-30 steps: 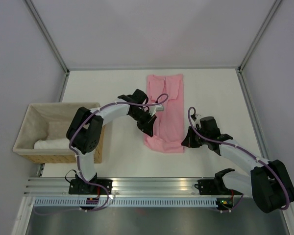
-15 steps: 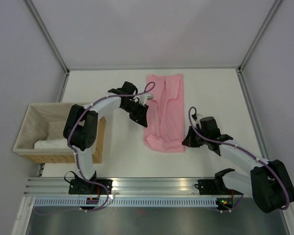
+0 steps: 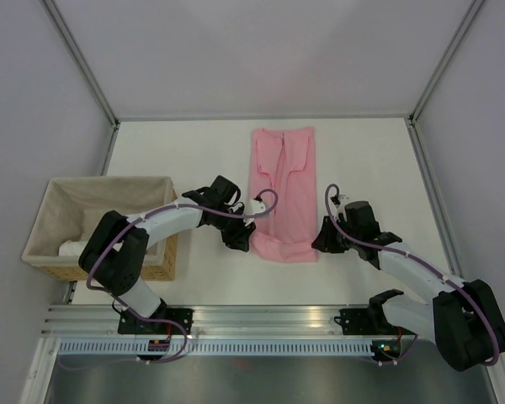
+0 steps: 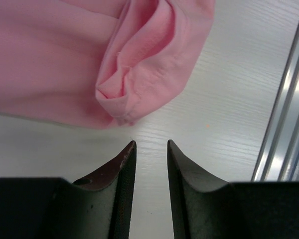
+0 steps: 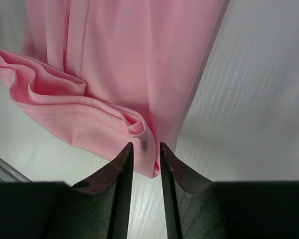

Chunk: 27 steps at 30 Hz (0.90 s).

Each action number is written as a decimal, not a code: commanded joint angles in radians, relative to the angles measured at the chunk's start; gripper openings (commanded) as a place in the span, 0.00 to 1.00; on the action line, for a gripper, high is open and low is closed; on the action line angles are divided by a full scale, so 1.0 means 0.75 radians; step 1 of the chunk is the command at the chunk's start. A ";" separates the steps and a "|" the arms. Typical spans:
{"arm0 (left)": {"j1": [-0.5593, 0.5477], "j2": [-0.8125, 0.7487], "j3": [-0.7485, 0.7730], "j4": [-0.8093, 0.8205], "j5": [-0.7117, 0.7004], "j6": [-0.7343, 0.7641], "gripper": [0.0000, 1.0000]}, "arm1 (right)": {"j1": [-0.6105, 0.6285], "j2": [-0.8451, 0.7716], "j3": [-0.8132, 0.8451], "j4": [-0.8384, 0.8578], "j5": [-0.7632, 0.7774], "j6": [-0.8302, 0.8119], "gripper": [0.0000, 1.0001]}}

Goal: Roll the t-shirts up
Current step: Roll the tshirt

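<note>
Left gripper point(image 4: 151, 143) has retreated to the near hem of the t-shirt point(image 3: 286, 202), slightly parted, empty. Right gripper point(image 5: 146, 145) has loosened astride that hem. The shirt stretches lengthwise ahead of the right fingers, but off to the left across the left fingers' view.

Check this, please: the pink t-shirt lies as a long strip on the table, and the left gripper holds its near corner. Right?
No. The left gripper holds nothing: the left wrist view shows it open, with the corner of the t-shirt just ahead of it. The strip on the table is right.

t-shirt point(image 4: 55, 55) cut off at top of both wrist views, white cloth point(image 3: 74, 247) in basket point(image 3: 109, 179) partly behind left arm point(image 3: 164, 219)
</note>
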 commanded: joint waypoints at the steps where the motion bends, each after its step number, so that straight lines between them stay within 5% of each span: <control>1: 0.010 0.008 -0.036 0.232 -0.053 0.047 0.37 | 0.002 -0.082 0.084 -0.050 0.037 -0.044 0.35; 7: -0.025 0.043 0.008 0.271 -0.054 -0.012 0.37 | 0.004 -0.119 0.142 0.113 -0.182 -0.145 0.45; 12: -0.082 0.039 -0.012 0.252 -0.070 -0.128 0.37 | 0.027 0.042 0.054 0.706 -0.417 0.047 0.48; 19: -0.060 0.039 0.021 0.266 -0.117 -0.198 0.36 | 0.160 0.234 0.074 0.850 -0.497 -0.100 0.50; 27: 0.010 0.000 0.082 0.183 0.028 -0.071 0.52 | 0.147 0.012 0.146 0.326 -0.252 -0.104 0.50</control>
